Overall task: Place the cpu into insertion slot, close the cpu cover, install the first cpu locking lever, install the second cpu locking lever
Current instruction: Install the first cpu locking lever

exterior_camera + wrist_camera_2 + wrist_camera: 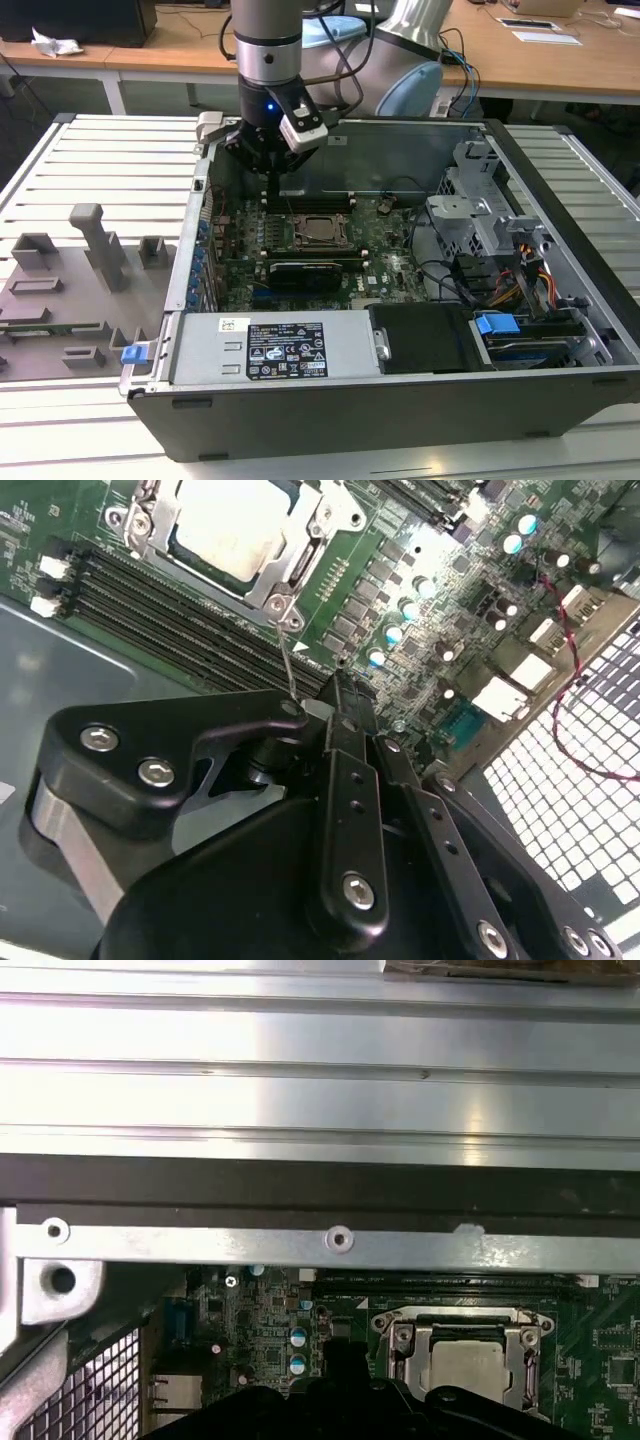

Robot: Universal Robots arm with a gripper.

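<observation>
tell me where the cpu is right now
In the exterior view the cpu sits in the middle of the motherboard, framed by the cpu cover.

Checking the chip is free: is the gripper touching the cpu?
Apart. In the second wrist view, the gripper sits off the cpu, memory slots between.

The cpu [468,1368] lies seated, the cpu cover [418,1358] down around it.
</observation>
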